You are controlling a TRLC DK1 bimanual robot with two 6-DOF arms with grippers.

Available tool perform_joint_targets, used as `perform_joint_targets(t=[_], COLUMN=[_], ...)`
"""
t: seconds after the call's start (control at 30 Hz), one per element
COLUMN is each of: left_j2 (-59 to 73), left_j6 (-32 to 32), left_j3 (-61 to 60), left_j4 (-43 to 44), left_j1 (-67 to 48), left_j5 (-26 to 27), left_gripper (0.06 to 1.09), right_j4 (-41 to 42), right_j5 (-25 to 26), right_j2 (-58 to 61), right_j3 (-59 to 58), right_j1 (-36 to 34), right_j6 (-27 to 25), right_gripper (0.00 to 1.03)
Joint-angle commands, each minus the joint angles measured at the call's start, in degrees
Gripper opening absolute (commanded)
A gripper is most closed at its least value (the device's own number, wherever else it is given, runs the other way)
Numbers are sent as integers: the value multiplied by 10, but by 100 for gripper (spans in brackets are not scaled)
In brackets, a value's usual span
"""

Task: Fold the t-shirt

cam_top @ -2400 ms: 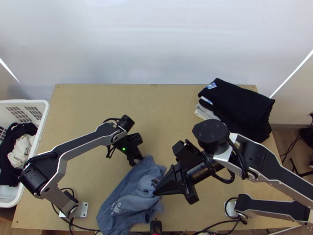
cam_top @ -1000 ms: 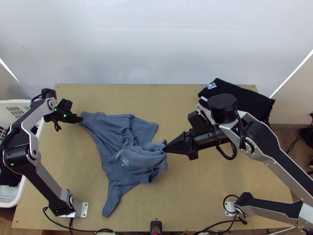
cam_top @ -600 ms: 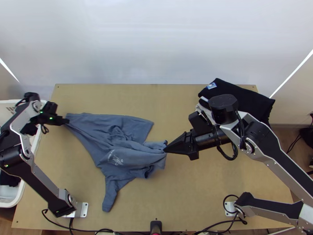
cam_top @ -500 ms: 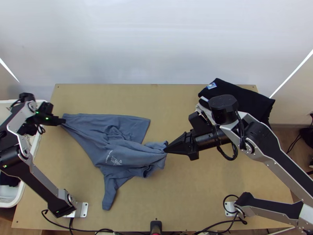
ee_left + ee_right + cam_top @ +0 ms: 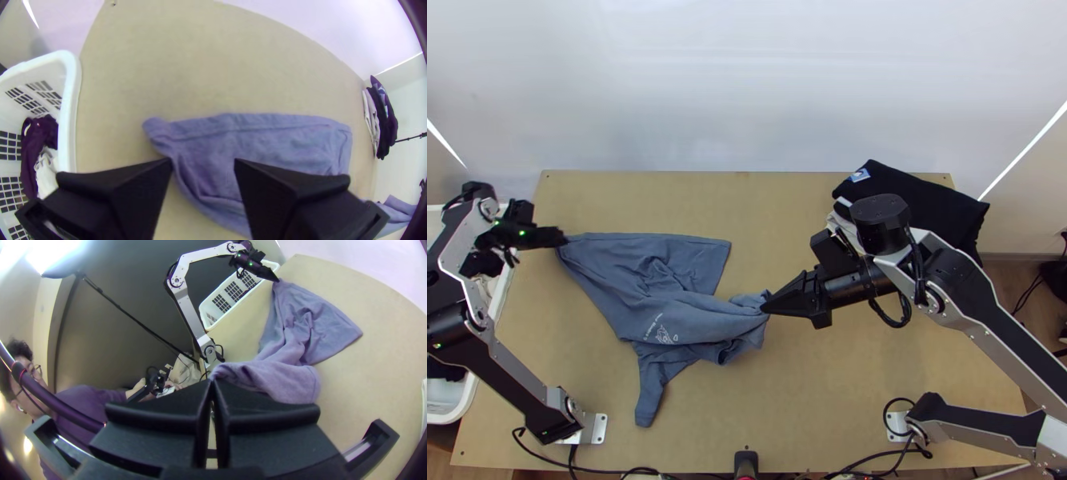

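- blue cloth, the t-shirt [image 5: 639,276], lies across the left and middle of the table [image 5: 843,432], spread towards the far left and bunched towards the middle; it looks pulled out this way to get slack out before any fold.
- left gripper [image 5: 203,162]: fingers spread wide over the t-shirt's far left corner, pinching nothing, probably so that corner can rest where it lies.
- right gripper [image 5: 763,309]: fingers pressed together, pinching a bunched bit at the t-shirt's other end, likely as an anchor against the stretch; which part that is, i can't tell.
- a sleeve-like end [image 5: 649,396] points to the near edge, still wanting straightening, i'd judge.
- folded dark stack [image 5: 907,208] sits at the far right, presumably to leave working room.
- white basket [image 5: 70,111] stands by the left edge, handy for unfolded clothes.
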Motion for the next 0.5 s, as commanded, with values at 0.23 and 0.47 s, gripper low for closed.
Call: perform_joint_targets(t=[0.23, 0.47], left_j2=[30, 67], left_j6=[-183, -200], left_j3=[169, 231], left_j4=[64, 86], left_j1=[-103, -203], left_j5=[81, 75], left_gripper=[103, 103], right_j4=[-17, -17], right_j5=[1, 0], right_j2=[2, 0], right_j3=[-12, -26], right_j1=[-2, 9], right_j6=[7, 14], right_gripper=[3, 3])
